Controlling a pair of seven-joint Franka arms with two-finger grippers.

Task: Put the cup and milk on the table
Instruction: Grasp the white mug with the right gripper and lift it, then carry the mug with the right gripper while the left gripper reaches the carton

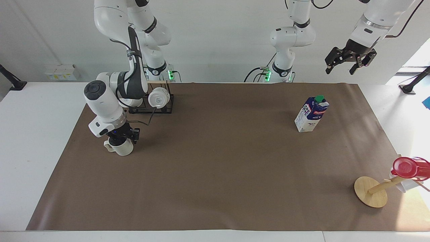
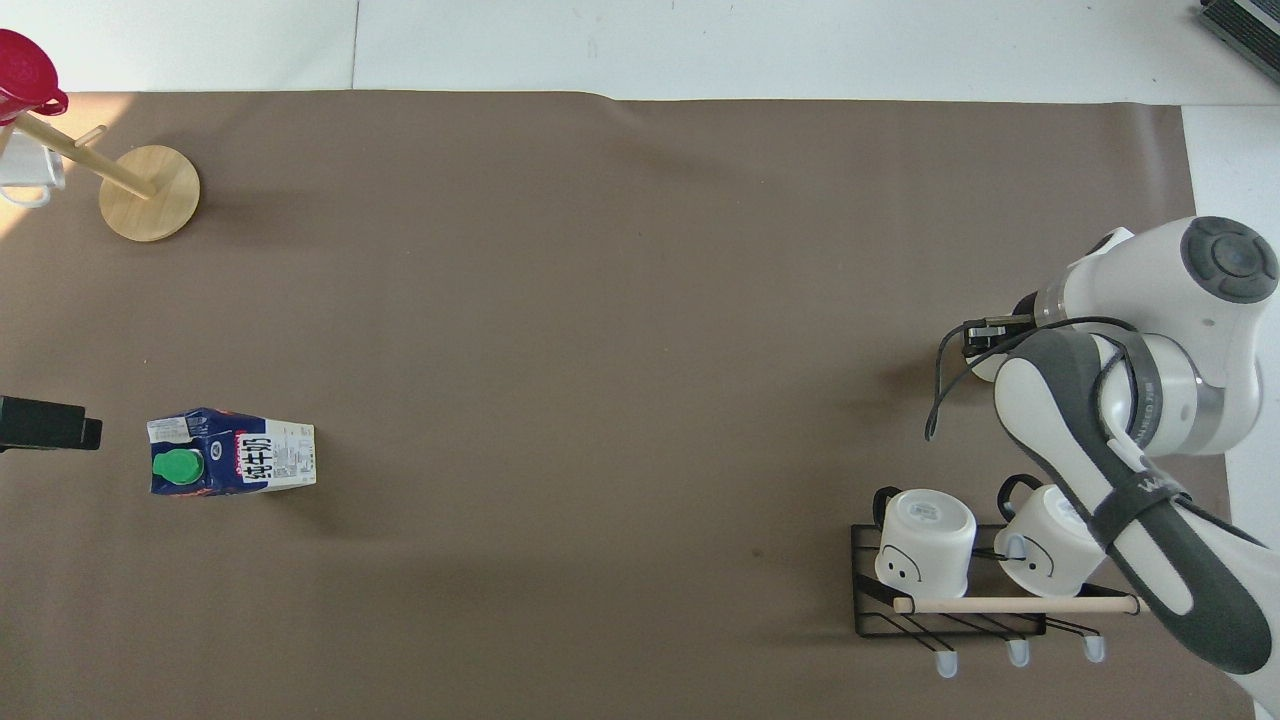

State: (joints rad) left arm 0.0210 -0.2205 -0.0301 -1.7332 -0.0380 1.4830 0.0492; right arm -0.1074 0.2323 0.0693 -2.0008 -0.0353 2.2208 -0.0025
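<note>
The off-white cup (image 1: pixel 120 147) stands upright on the brown sheet of the table (image 1: pixel 218 168) toward the right arm's end, its handle pointing to that end. My right gripper (image 1: pixel 122 135) is down on the cup's top, open, with its fingers astride the rim. In the overhead view the right arm hides all but an edge of the cup (image 2: pixel 985 370). The milk (image 1: pixel 311 114) stands upright on the sheet toward the left arm's end; it also shows in the overhead view (image 2: pixel 232 452). My left gripper (image 1: pixel 349 61) hangs open and empty, high over the sheet's corner, and waits.
A black wire rack (image 1: pixel 151 102) with two glossy white mugs stands nearer to the robots than the cup, close to the right arm's elbow. A wooden stand (image 1: pixel 371 191) carrying a red cup (image 1: pixel 406 168) sits at the left arm's end, farther from the robots than the milk.
</note>
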